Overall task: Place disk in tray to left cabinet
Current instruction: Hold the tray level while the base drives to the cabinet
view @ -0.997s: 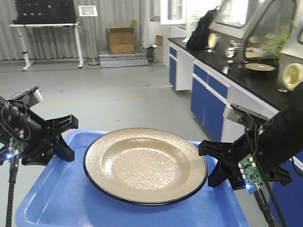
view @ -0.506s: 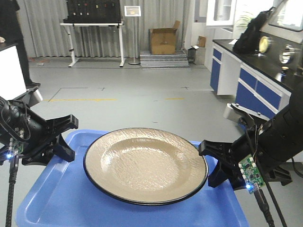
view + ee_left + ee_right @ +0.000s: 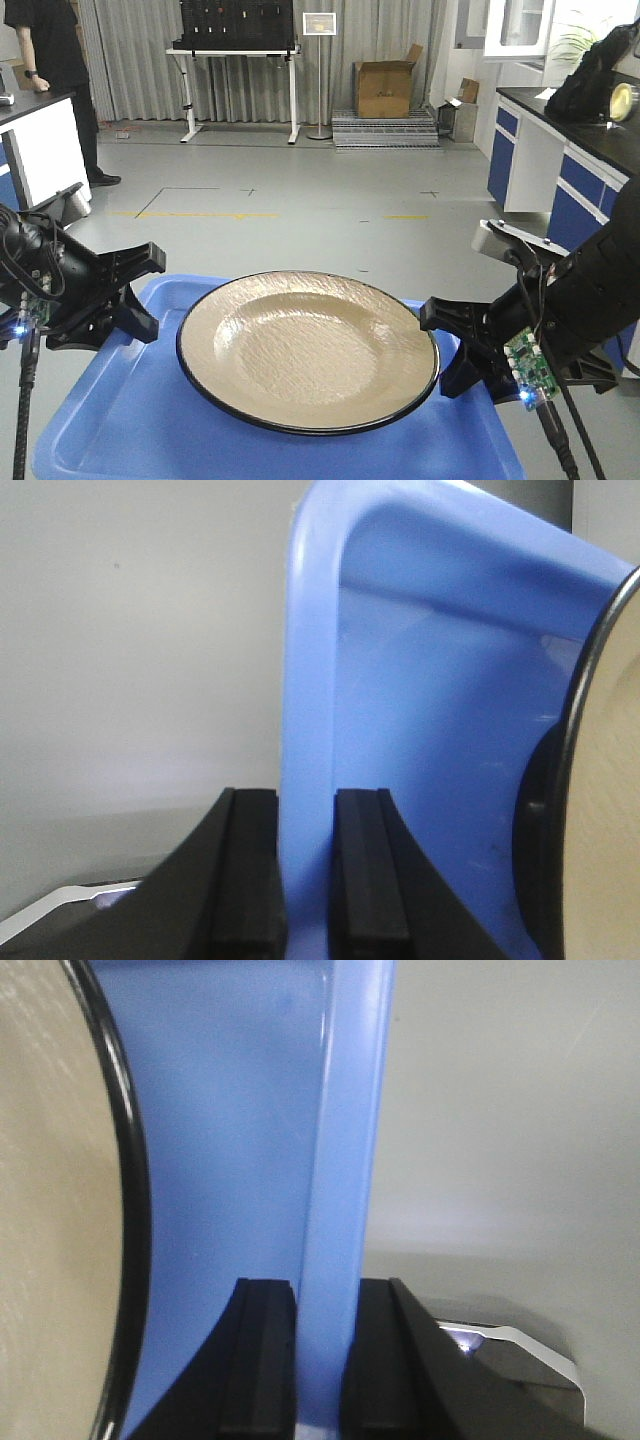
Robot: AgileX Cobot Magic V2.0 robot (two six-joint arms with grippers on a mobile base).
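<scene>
The tan disk (image 3: 305, 350) with its black rim lies in the middle of the blue tray (image 3: 120, 420), which is held up off the floor. My left gripper (image 3: 140, 300) is shut on the tray's left rim (image 3: 305, 680), one finger on each side. My right gripper (image 3: 440, 345) is shut the same way on the right rim (image 3: 345, 1140). The disk's edge shows in the left wrist view (image 3: 610, 780) and in the right wrist view (image 3: 50, 1210), apart from the fingers. The cabinet is in view at the right.
Grey floor stretches ahead. A person (image 3: 55, 60) stands at the far left beside a white bench (image 3: 40, 145). A black counter with blue cupboards (image 3: 560, 160) runs along the right. At the back stand a white-legged table (image 3: 240, 60) and a cardboard box (image 3: 385, 90).
The whole background has slid to the right, so my view has swung left. The right counter has moved toward the frame edge; the person and white bench have come in. Both grips are unchanged.
</scene>
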